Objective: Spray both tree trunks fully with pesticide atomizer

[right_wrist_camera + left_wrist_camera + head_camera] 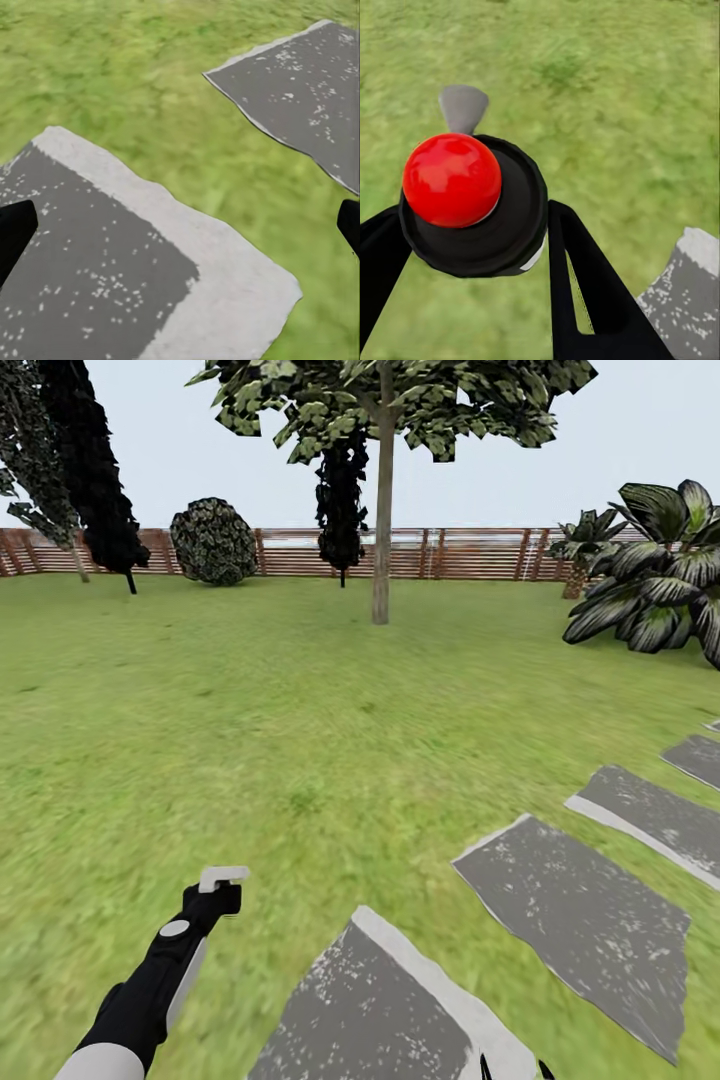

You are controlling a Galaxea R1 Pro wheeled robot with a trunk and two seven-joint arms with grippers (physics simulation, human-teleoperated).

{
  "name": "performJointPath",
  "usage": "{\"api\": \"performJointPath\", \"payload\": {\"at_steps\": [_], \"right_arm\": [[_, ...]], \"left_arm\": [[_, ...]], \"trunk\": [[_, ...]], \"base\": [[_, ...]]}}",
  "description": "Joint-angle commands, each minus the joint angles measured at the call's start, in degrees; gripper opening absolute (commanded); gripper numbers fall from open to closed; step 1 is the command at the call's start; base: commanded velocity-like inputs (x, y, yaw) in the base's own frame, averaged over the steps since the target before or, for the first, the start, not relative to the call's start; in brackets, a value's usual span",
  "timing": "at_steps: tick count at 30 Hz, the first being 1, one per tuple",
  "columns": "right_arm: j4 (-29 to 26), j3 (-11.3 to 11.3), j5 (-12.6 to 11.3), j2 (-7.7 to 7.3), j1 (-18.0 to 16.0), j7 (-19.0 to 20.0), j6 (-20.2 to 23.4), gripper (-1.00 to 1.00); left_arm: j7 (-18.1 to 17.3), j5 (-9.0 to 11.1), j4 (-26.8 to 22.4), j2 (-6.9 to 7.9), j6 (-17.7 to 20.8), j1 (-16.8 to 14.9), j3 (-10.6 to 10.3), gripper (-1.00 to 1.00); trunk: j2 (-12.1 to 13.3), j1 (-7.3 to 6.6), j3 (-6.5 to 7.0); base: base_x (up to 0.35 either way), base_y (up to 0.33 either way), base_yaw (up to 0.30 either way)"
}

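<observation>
Plainly, left gripper (472,247) clenches the pesticide atomizer (472,202) (red knob up); right gripper (180,225) spread apart over paving (112,285).

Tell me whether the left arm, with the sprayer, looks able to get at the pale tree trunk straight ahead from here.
Probably not. The left pincer holds the atomizer low, and open lawn separates it from the trunk, though nothing blocks the way.

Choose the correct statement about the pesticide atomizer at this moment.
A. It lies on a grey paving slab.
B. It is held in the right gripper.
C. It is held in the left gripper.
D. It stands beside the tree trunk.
C: the left gripper has its dark fingers on both sides of the pesticide atomizer, above the grass.
</observation>
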Motion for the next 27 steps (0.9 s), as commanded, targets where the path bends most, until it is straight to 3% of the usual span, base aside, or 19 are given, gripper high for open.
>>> {"api": "performJointPath", "payload": {"at_steps": [1, 8, 19, 27], "right_arm": [[-0.08, -0.03, -0.04, -0.01, -0.01, 0.00, -0.01, 1.00], [-6.31, -0.06, -0.07, -0.58, -0.07, 0.19, -0.06, 1.00], [-6.73, 0.30, 0.12, -0.51, -0.05, 0.31, -0.29, 1.00], [-6.68, 0.29, 0.20, -0.56, -0.03, 0.29, -0.30, 1.00]], "left_arm": [[0.00, -0.01, -0.04, -0.01, 0.01, 0.01, -0.02, -1.00], [0.00, -0.04, -0.15, -0.02, -0.02, 0.07, -0.05, -1.00], [0.00, -0.09, 0.00, -0.29, -0.03, 0.07, -0.11, -1.00], [0.06, -0.09, 0.19, -0.39, -0.03, 0.07, -0.18, -1.00]], "trunk": [[0.00, 0.00, 0.00], [0.00, 0.00, 0.00], [0.00, 0.00, 0.00], [0.00, 0.00, 0.00]], "base": [[0.341, 0.000, 0.000], [0.341, 0.000, 0.000], [0.341, 0.000, -0.006], [0.341, 0.000, -0.242]]}}
